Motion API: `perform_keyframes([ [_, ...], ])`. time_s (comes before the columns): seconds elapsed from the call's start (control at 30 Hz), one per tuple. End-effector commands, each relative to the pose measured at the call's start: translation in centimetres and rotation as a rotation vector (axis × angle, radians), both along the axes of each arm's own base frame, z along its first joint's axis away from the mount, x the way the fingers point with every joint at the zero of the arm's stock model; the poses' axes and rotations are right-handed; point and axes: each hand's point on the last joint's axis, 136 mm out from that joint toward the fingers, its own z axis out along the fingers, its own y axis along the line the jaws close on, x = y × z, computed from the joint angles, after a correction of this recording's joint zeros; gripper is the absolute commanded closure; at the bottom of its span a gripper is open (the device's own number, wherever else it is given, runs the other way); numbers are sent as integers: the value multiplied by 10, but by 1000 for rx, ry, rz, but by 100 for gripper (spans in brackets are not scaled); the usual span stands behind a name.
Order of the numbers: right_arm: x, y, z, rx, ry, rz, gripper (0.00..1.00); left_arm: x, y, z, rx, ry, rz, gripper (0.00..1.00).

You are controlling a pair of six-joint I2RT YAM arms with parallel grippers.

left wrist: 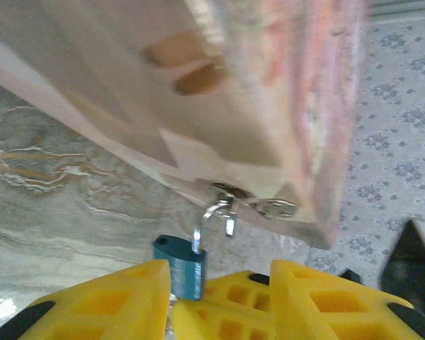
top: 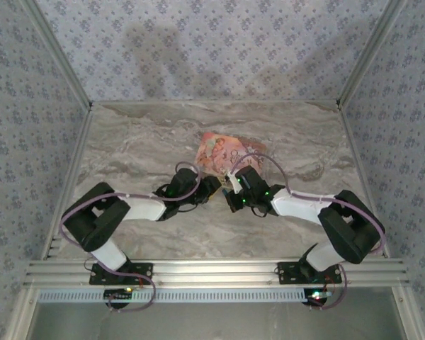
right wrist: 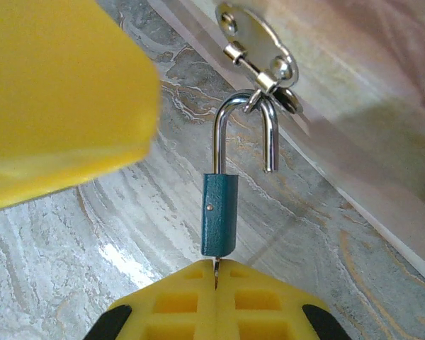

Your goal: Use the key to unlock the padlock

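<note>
The tiny blue-teal padlock (right wrist: pixel 219 214) hangs by its silver shackle (right wrist: pixel 245 120) from the metal hasp (right wrist: pixel 258 53) on the pink box (top: pixel 223 150). One shackle leg stands free of the lock body. My right gripper (right wrist: pixel 217 283) sits just under the padlock, shut on the key (right wrist: pixel 215 270), whose thin blade enters the lock's underside. In the left wrist view the padlock (left wrist: pixel 180 268) hangs beside one finger (left wrist: pixel 120 297) of my left gripper (left wrist: pixel 219 278), which is open with the right gripper's yellow fingers (left wrist: pixel 227 304) between its jaws.
Both arms meet at the box's near edge on the marble tabletop (top: pixel 142 134). A yellow finger (right wrist: pixel 57 92) of the left gripper looms close to the padlock in the right wrist view. Patterned walls (top: pixel 212 49) enclose the table.
</note>
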Motion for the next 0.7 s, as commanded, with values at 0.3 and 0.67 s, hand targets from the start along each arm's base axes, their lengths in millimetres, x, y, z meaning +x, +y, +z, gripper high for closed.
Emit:
perform_keyframes([
  [0.3,-3,-4,7,-43,-41,24,100,9,58,40,154,-127,92,52],
  [0.67,-4,-3,16,-47,-64,48,100,41,117,74,392,-187,132,37],
])
